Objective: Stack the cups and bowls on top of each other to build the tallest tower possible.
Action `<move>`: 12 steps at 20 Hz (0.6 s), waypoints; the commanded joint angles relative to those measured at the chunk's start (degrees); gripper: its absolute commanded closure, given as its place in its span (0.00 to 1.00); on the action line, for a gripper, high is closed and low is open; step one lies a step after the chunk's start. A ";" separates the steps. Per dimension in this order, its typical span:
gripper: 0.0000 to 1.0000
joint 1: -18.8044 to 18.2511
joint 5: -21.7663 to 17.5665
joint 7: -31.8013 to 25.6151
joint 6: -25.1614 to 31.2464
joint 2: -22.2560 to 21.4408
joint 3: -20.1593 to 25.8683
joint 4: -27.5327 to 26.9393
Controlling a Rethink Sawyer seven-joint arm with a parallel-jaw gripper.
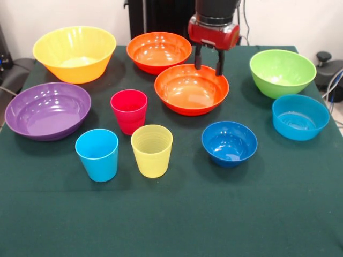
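Three cups stand upright and apart at the table's front left: red-pink (pixel 129 110), light blue (pixel 97 154), yellow (pixel 152 150). Bowls lie spread around them: large yellow (pixel 75 52) and purple (pixel 47 110) at left, two orange ones (pixel 158 51) (pixel 191 89) in the middle, lime green (pixel 282 72) at right, lighter blue (pixel 300 116) and dark blue (pixel 229 143) in front of it. Nothing is stacked. My gripper (pixel 209 61) hangs open and empty over the far rim of the nearer orange bowl.
The table (pixel 171 214) is covered with a dark green cloth. The robot's black pedestal (pixel 161 16) stands at the far side. Dark equipment and cables sit beyond the table's right edge.
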 commanded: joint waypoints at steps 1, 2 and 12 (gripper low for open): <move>0.00 1.85 4.44 13.75 -5.08 6.20 5.59 -4.96; 0.00 1.90 4.69 13.74 -5.37 6.08 5.69 -4.75; 0.00 2.98 7.17 13.19 -7.70 8.40 6.42 -6.37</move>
